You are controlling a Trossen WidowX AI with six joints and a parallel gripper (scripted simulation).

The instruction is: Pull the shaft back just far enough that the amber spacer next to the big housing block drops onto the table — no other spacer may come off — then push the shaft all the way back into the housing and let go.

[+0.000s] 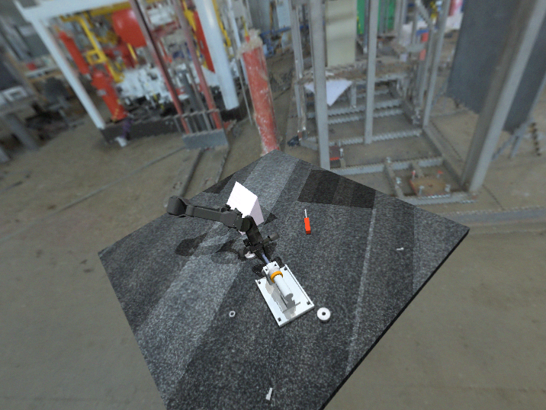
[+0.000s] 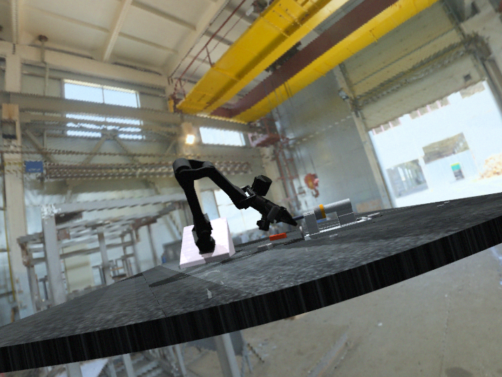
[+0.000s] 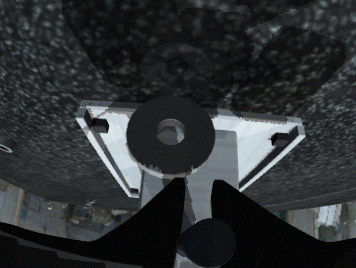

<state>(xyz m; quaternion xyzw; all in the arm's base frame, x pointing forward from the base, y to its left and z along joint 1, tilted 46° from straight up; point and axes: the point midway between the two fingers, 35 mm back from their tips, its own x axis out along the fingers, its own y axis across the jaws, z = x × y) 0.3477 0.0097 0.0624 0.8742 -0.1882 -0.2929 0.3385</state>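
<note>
Top and exterior views put the amber spacer [image 1: 276, 274] [image 2: 322, 211] straight ahead of our claw [image 1: 261, 254] [image 2: 296, 223] [image 3: 198, 187], past the near upright [image 1: 271, 265] [image 2: 310, 222] and against the near side of the housing [image 1: 284, 287] [image 2: 344, 207]. It is up at shaft height, not on the table [image 1: 211, 352] [image 2: 259, 279] [image 3: 280, 65]. The wrist view does not show it to us.

The shaft [image 1: 264, 259] [image 2: 299, 218] [image 3: 207, 243] has its long axis running from our fingertips toward the housing, so we judge the pull should go straight back from the spacer, toward the arm's foot. Ours is the only arm, and we are at the shaft's outer end.

Our fingers stand only slightly apart, clamped on the shaft. We cannot tell how far its hidden tip reaches into the housing.

We take the step in hand to be the withdrawal, with the drop and push home to come. We would draw back in small amounts and stop once the amber one falls; too long a stroke could free another spacer, and a sideways drift could bind the shaft in the upright.
</note>
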